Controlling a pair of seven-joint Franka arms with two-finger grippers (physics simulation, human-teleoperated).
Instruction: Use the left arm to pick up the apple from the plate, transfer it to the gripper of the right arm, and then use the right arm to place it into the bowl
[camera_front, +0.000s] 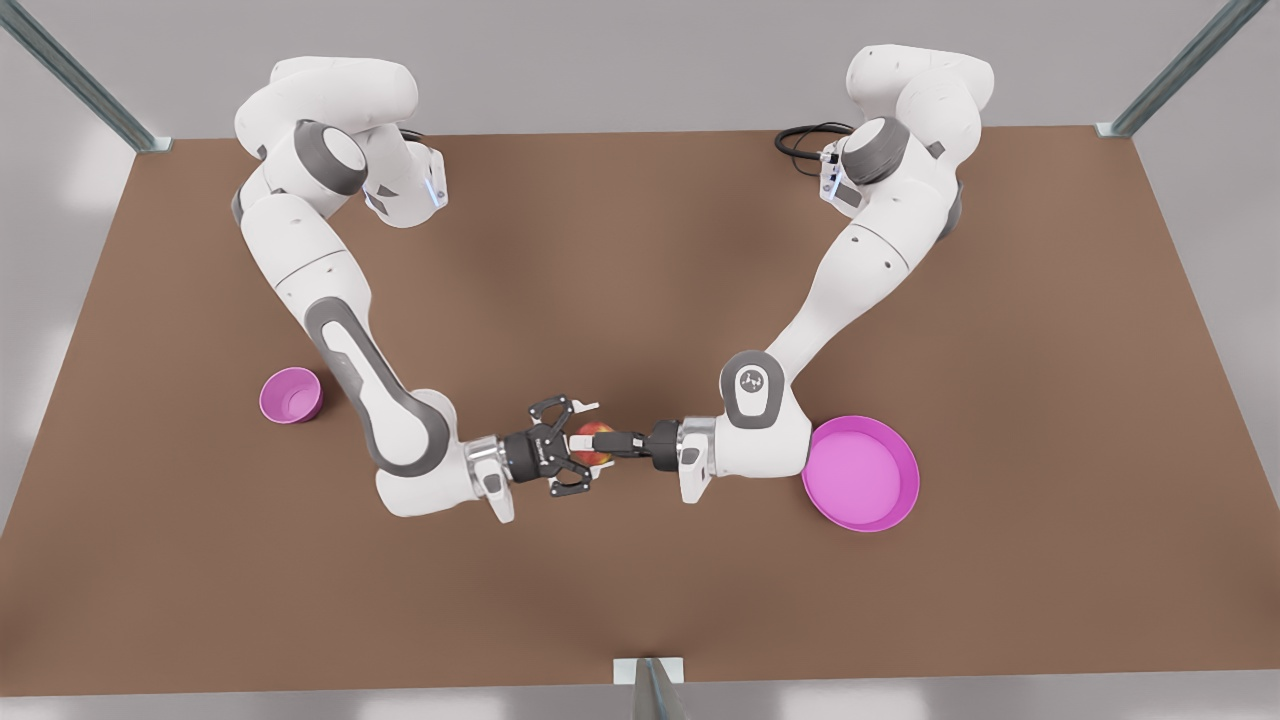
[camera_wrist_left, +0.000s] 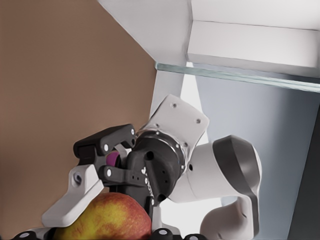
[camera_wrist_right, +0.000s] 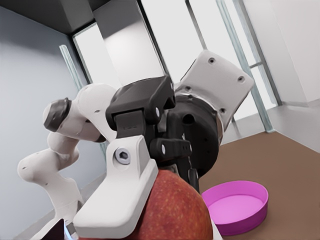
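Above mid-table, the left gripper (camera_front: 606, 442) clamps the apple (camera_front: 595, 441); facing it, the right gripper (camera_front: 580, 447) spreads wide around the fruit; the plate (camera_front: 862, 474) and bowl (camera_front: 291, 395) sit well apart.

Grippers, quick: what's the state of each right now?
Left gripper: shut on the apple.
Right gripper: open, fingers spread either side of the apple.
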